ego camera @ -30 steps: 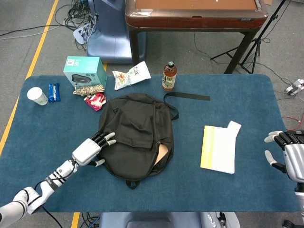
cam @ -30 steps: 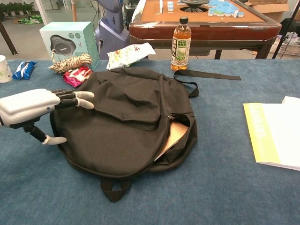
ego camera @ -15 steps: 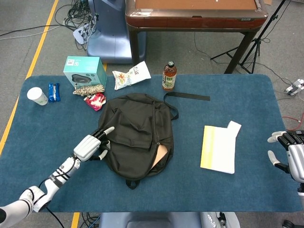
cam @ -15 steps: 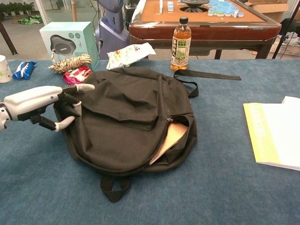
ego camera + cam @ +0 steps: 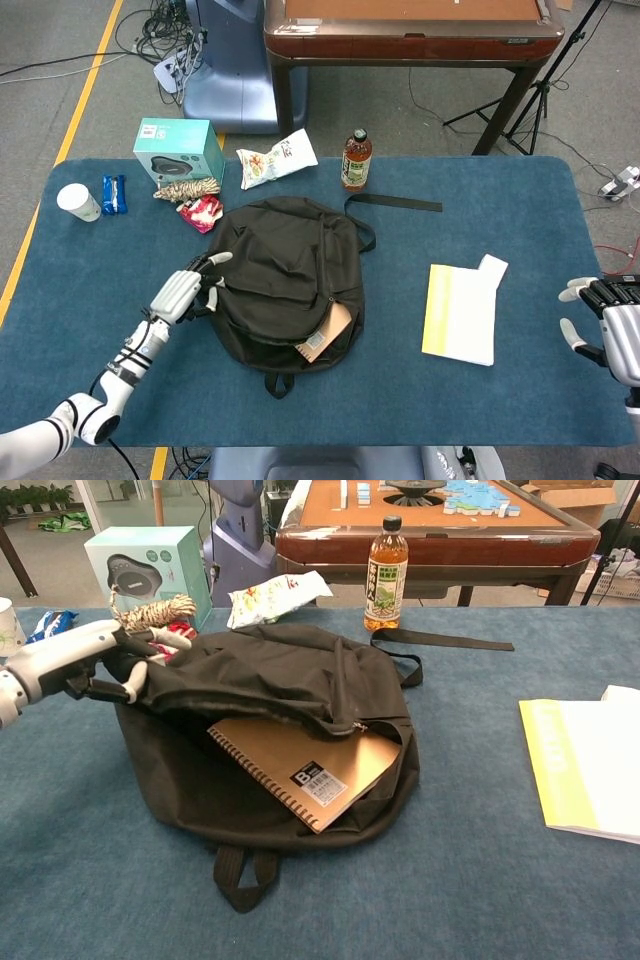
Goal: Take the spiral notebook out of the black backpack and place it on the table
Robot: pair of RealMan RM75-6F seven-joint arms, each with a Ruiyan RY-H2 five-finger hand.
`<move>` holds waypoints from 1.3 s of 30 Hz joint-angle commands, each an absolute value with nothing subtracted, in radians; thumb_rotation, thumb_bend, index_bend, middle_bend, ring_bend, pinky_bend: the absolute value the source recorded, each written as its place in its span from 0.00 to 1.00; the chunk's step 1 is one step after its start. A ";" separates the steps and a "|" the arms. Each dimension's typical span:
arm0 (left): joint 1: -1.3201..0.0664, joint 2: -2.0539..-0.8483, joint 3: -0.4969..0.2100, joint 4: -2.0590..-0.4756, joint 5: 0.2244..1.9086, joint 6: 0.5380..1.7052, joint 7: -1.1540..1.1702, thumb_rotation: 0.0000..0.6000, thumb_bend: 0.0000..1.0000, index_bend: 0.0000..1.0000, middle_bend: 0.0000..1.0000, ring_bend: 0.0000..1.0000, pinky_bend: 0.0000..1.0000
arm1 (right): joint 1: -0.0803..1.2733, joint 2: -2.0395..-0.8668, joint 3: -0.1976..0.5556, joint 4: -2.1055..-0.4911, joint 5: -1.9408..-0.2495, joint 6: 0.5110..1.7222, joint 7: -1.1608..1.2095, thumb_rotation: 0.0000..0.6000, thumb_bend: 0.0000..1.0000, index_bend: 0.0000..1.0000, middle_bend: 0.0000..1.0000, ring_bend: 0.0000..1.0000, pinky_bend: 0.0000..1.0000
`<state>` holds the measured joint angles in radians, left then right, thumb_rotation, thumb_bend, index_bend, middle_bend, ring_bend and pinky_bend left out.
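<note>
So my left hand (image 5: 95, 660) has a fistful of fabric at the 9 o'clock edge of the black backpack (image 5: 270, 740), holding the top flap up so the opening gapes toward me. That puts me in the "open it up" step, not the pulling-out step yet. The spiral notebook (image 5: 310, 765) sits inside the gap, brown cover up, wire binding along its lower left edge and a barcode sticker near its front corner, and that corner pokes out at about 5 o'clock of the bag. My right hand (image 5: 605, 325) is way off at the table's 3 o'clock edge, fingers spread, nothing in it, with the yellow-edged pad (image 5: 460, 312) lying between it and the bag. Next move as I see it: reach the right hand past the pad and pinch that exposed corner while the left holds the flap up.
</note>
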<state>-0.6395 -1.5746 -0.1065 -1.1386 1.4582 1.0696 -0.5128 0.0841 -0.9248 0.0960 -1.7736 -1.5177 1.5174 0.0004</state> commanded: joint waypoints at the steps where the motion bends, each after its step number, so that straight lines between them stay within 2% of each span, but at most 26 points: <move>1: -0.658 -1.518 -0.183 -1.246 1.348 0.999 -0.467 1.00 0.73 0.77 0.14 0.02 0.06 | 0.095 -0.917 0.086 -1.786 -1.543 1.500 0.003 1.00 0.34 0.43 0.34 0.29 0.37; 6: -0.692 -1.493 -0.272 -1.325 1.190 0.930 -0.376 1.00 0.73 0.77 0.15 0.02 0.06 | 0.128 -0.912 0.065 -1.819 -1.617 1.456 0.006 1.00 0.34 0.43 0.34 0.29 0.37; 12: -0.740 -1.500 -0.339 -1.361 0.997 0.870 -0.244 1.00 0.73 0.77 0.15 0.02 0.06 | 0.198 -0.931 0.037 -1.861 -1.714 1.360 -0.005 1.00 0.34 0.43 0.34 0.29 0.37; 25: -0.850 -1.564 -0.395 -1.325 0.735 0.847 -0.008 1.00 0.74 0.76 0.16 0.03 0.06 | 0.403 -1.096 0.022 -1.900 -1.815 1.098 -0.023 1.00 0.34 0.43 0.34 0.29 0.37; 32: -0.899 -1.594 -0.409 -1.278 0.641 0.844 0.072 1.00 0.74 0.76 0.16 0.03 0.06 | 0.489 -1.216 0.038 -1.856 -1.790 1.009 -0.027 1.00 0.34 0.43 0.34 0.29 0.37; 39: -0.922 -1.606 -0.424 -1.252 0.575 0.845 0.110 1.00 0.74 0.76 0.16 0.03 0.06 | 0.555 -1.350 0.066 -1.757 -1.756 0.972 -0.029 1.00 0.34 0.43 0.34 0.29 0.37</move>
